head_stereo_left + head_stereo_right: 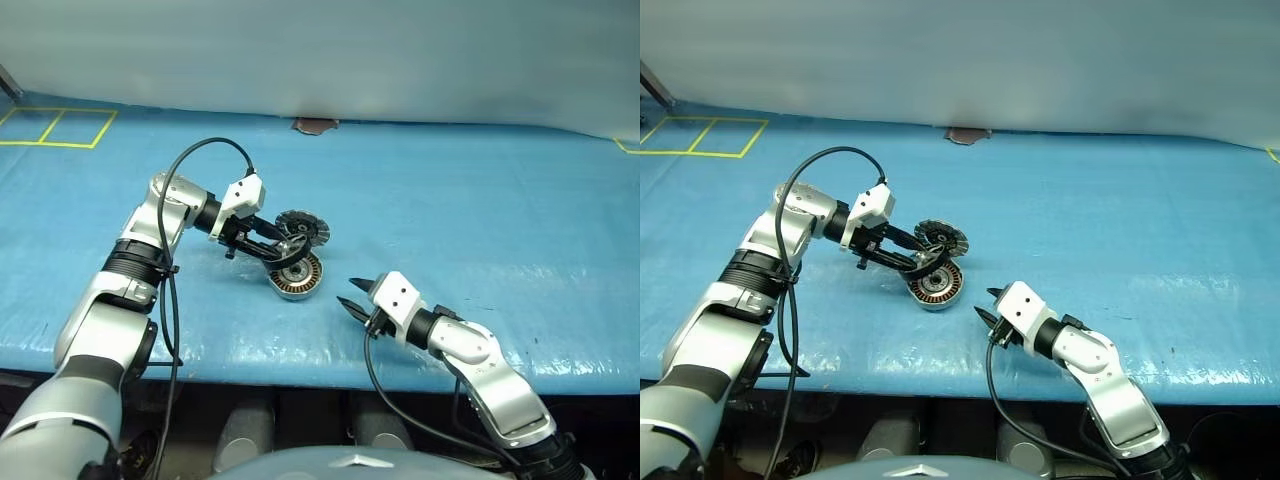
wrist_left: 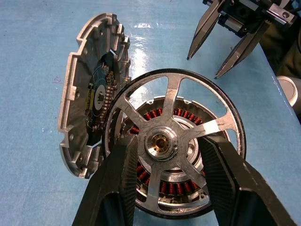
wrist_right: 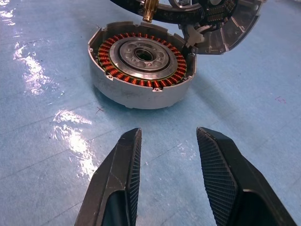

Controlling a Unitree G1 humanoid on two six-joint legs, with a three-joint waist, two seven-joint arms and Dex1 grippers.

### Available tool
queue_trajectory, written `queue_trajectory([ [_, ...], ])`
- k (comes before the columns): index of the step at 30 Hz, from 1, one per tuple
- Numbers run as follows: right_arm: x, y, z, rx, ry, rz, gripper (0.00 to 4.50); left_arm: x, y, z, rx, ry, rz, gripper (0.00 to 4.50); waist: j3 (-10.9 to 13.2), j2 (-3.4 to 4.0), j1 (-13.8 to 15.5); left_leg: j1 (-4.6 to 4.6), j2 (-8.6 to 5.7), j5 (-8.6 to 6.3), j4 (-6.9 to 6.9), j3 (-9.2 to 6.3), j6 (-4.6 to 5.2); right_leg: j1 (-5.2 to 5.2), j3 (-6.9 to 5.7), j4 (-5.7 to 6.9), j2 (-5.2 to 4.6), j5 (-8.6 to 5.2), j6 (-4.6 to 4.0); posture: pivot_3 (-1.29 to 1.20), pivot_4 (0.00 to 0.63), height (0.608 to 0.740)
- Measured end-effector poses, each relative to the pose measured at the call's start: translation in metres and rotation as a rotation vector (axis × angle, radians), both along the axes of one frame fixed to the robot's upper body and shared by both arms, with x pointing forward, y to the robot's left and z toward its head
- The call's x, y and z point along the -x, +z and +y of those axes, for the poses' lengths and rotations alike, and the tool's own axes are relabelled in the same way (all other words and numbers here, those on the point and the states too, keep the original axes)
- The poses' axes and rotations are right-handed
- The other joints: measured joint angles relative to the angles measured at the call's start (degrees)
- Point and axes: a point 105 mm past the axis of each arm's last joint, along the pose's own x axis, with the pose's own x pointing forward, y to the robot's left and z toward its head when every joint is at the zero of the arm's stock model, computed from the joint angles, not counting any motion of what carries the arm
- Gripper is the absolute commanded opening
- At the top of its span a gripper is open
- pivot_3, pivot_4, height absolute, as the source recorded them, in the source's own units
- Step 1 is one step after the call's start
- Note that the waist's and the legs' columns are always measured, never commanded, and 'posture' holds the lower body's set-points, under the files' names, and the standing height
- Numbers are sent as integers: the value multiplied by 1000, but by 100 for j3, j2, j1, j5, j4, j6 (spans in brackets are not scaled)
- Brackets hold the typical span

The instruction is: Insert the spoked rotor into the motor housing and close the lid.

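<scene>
My left gripper [image 1: 278, 248] is shut on the spoked rotor [image 2: 162, 143], a shiny silver wheel with a brass hub. It holds the rotor just above the motor housing [image 3: 136, 94]. The copper windings show through the spokes. The housing sits on the blue table with its centre hub bare. The lid [image 2: 77, 108] stands open at the housing's far edge, its ribbed face [image 1: 303, 229] turned toward me. My right gripper [image 3: 169, 134] rests low in front of the housing, a short way off, open with nothing between its fingers.
A blue tarp [image 1: 480, 220] covers the table, and its front edge [image 1: 300, 365] runs beneath my right arm. Yellow tape squares [image 1: 60, 128] mark the far left corner. A small brown patch [image 1: 315, 125] lies at the far edge. A black cable [image 1: 195, 155] loops over my left arm.
</scene>
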Motion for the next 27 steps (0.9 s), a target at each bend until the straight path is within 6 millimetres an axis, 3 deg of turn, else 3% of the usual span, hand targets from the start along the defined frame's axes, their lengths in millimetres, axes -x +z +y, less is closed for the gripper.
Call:
queue_trajectory([
  [27, -3, -5, 4, -47, -1, -5, 1961, 2, -5, -8, -52, -71, -38, 2004, 0, 0, 2, 0, -1, 0, 10, -1, 1, 5, 0, 1, 0, 0, -1, 0, 150, 740],
])
